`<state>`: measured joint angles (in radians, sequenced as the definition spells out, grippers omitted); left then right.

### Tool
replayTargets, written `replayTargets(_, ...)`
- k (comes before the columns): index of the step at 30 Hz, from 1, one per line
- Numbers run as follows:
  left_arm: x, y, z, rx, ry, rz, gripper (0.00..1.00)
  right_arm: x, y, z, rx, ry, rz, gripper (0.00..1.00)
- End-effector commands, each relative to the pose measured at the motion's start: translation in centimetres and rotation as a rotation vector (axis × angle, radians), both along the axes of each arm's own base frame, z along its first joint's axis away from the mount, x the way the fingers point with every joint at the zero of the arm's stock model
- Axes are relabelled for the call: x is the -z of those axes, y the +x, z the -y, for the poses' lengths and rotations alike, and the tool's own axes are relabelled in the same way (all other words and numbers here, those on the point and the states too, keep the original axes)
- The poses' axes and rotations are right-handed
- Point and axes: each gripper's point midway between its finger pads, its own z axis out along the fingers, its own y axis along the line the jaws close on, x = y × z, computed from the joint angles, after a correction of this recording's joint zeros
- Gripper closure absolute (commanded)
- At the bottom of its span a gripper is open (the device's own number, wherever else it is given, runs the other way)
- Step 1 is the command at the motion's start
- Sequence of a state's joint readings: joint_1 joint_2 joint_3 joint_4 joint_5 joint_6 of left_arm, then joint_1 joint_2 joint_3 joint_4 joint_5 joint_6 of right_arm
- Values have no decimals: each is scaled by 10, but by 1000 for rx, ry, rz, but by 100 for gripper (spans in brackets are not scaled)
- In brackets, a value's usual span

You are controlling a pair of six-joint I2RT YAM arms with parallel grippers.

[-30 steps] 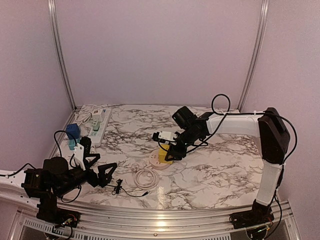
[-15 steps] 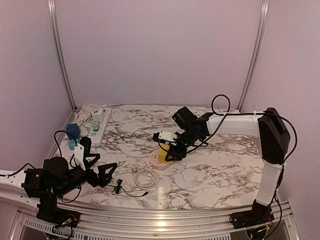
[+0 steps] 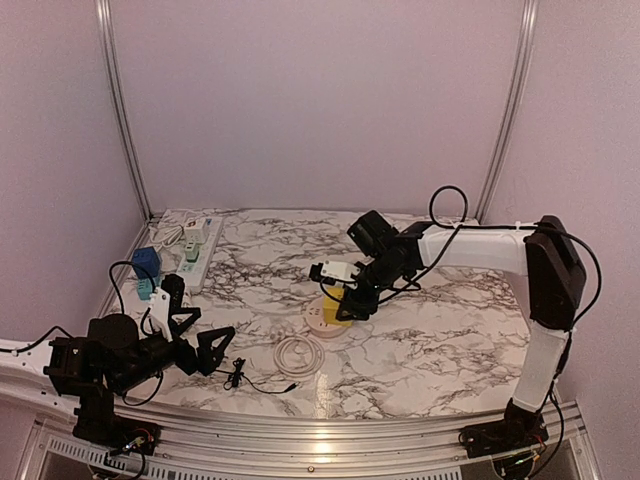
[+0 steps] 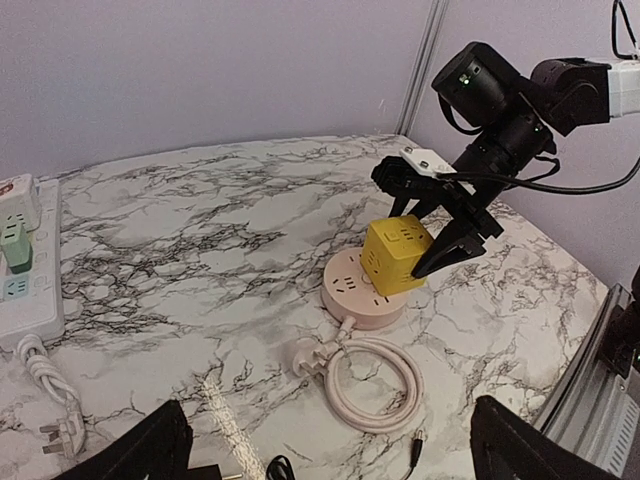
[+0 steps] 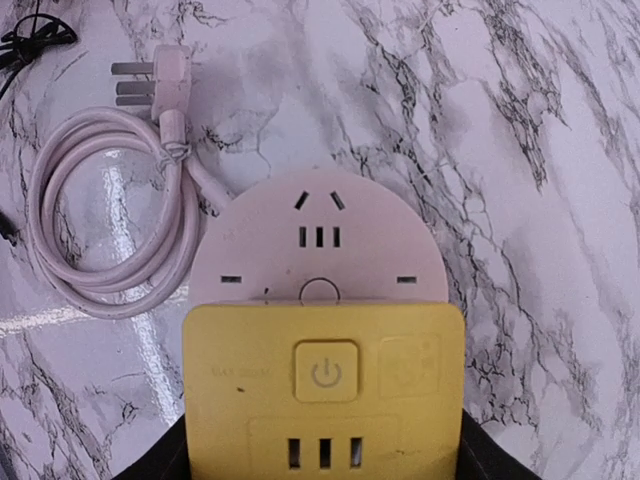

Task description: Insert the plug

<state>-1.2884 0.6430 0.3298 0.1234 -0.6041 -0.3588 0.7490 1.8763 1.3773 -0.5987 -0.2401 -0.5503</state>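
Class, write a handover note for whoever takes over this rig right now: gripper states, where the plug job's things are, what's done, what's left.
Grippers: the left gripper is open and empty, well above the table. The right gripper has its jaws either side of the yellow cube adapter; a firm grip cannot be confirmed.
Things: the cube sits tilted on the pink round socket base. The base's cable lies coiled beside it, its plug loose.
Done: cube on the base.
Left: check the pins are in, press flush, release.
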Motion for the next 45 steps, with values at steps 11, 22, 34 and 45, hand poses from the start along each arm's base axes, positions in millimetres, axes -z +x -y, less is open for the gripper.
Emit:
replayTargets(11,-4,3,-1,-19,4,2,1,-23,2,-1,3,31,62,35)
replayTargets(22,31,21,-35,-260,128,-134,1,-91,3,-5,27,179,174,34)
replayTargets(34,111,24,-85,-464,150,-445,4,-144,-8,1,62,347,269,33)
replayTargets(45,149,27,-63,-359,156,-551,7,-126,-13,1,73,334,226,1)
